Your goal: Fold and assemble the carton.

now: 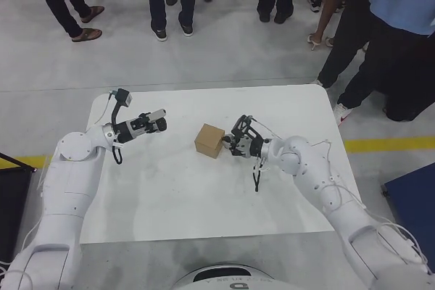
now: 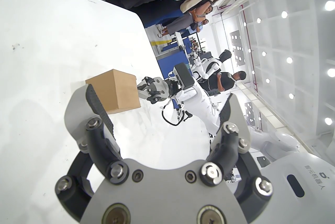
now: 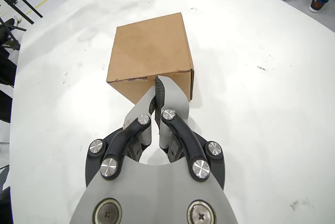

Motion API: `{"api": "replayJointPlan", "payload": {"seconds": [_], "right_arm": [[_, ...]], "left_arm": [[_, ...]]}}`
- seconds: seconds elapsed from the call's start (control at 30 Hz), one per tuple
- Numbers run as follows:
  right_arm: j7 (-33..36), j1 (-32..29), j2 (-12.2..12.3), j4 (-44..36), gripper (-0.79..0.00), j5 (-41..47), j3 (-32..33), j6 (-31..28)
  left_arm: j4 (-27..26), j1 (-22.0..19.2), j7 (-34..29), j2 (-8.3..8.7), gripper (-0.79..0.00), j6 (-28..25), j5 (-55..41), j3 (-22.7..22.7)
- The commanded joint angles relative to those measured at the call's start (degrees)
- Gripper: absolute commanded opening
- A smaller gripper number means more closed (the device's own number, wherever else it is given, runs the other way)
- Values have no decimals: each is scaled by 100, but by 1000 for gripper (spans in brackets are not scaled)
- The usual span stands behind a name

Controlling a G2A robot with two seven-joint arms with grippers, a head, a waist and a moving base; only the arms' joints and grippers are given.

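White table, grey scuffs on it, carries everything. Right gripper sits low, just off the tabletop, fingers pressed together with nothing seen between them, tips touching the carton at the top edge of its near side, right on the seam. Judged: it is closed so the tips act as one narrow pusher, either tucking the last flap in or steadying the box at that seam. Carton stands mid-table, a bit toward the far edge, resting flat on its base. Plain brown cardboard, small, roughly cube-shaped, all visible faces closed and square, no flap sticking out. The top edge by the fingertips is slightly ragged and shows a thin dark gap, so that closure may not be fully seated; a vertical seam runs down the corner beside it. Task looks close to finished, going by the shape. Left gripper is farther back on the other side of the carton, well apart from it, raised off the table, jaws spread wide and holding nothing, pointed at the box. Judged: parked out of the way, ready to brace the opposite face if the push slides the carton.
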Motion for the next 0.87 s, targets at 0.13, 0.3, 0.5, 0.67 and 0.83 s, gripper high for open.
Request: {"api": "replayJointPlan", "payload": {"seconds": [0.13, 0.3, 0.5, 0.67, 0.83], "right_arm": [[-513, -289, 176, -27, -785, -13, 559, 127], [-892, -764, 348, -492, -785, -13, 1099, 260], [-956, -1067, 373, -869, 0, 82, 1210, 536], [-954, -1068, 373, -870, -606, 83, 1210, 538], [-956, -1067, 373, -869, -301, 82, 1210, 536]], "left_arm": [[0, 0, 0, 0, 0, 0, 0, 0], [0, 0, 0, 0, 0, 0, 0, 0], [0, 0, 0, 0, 0, 0, 0, 0], [0, 0, 0, 0, 0, 0, 0, 0], [0, 0, 0, 0, 0, 0, 0, 0]]}}
